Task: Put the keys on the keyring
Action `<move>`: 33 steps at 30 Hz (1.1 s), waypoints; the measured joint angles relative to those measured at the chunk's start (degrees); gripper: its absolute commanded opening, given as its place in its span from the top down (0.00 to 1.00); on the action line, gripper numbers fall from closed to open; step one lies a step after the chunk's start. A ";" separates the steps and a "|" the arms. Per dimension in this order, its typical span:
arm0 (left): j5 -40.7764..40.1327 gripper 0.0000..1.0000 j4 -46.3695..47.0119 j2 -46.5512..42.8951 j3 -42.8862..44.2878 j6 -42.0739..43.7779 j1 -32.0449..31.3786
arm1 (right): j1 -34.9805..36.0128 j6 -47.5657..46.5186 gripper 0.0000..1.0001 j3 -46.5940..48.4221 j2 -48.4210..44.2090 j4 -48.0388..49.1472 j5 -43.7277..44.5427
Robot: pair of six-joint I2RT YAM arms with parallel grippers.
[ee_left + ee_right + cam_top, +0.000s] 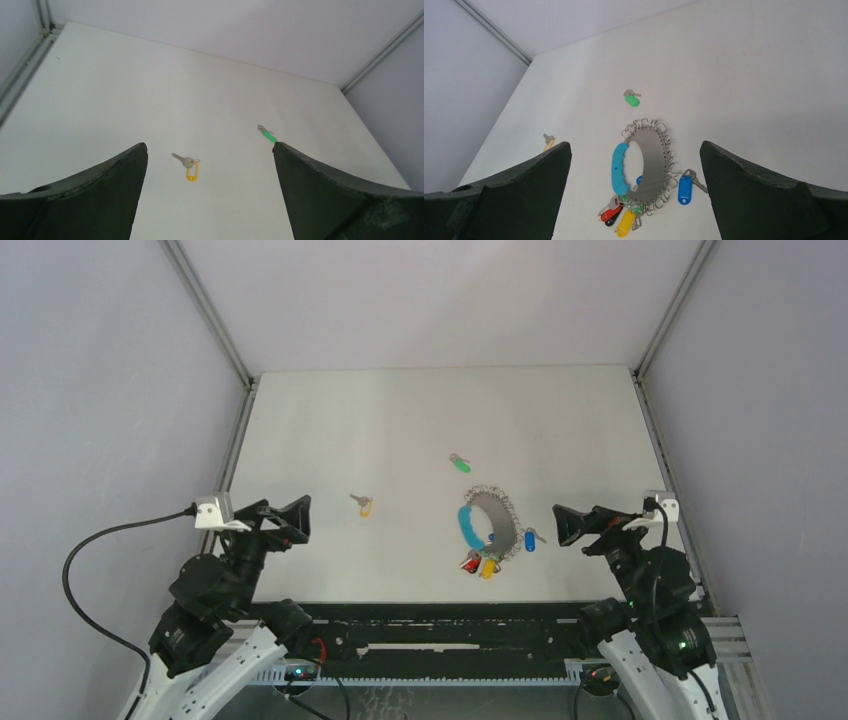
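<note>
At left gripper: gapes wide, grips nothing, hovers near yellow-tagged key on table. At right gripper: gapes wide, touches nothing, up to the right of keyring lying flat; blue key just beside it, green key apart beyond.

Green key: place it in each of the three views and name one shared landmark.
Top external: green key, mid-table, just beyond the keyring.
Left wrist: right of centre, up-right of the yellow key.
Right wrist: upper centre, beyond the keyring.
Shared landmark: the yellow key, in all three views.

Several keys (green key, yellow key, blue key, others at the keyring), one keyring
</note>
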 measured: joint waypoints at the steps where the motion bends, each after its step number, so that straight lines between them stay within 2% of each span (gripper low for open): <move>1: -0.24 0.00 0.02 -0.07 0.22 1.01 0.00 | 0.00 -0.28 0.00 0.83 -0.50 -0.59 0.26; 9: -2.08 0.00 3.08 0.02 0.74 11.23 0.17 | 0.00 -4.74 0.00 8.57 2.45 -6.91 3.80; 12: -1.29 0.00 5.64 0.04 -0.04 13.97 2.93 | 0.00 -7.23 0.00 10.99 2.82 -7.13 6.88; 21: 13.46 0.00 9.20 0.07 -4.11 14.62 20.24 | -0.13 -12.02 0.00 10.95 2.73 -6.60 12.24; 26: 18.60 0.00 9.60 -1.09 -4.63 14.32 21.51 | -0.28 -12.70 0.00 10.16 2.60 -6.67 13.20; 33: 21.16 0.00 10.86 -2.95 -4.68 14.29 23.41 | -0.50 -13.51 0.00 9.62 2.08 -6.64 13.31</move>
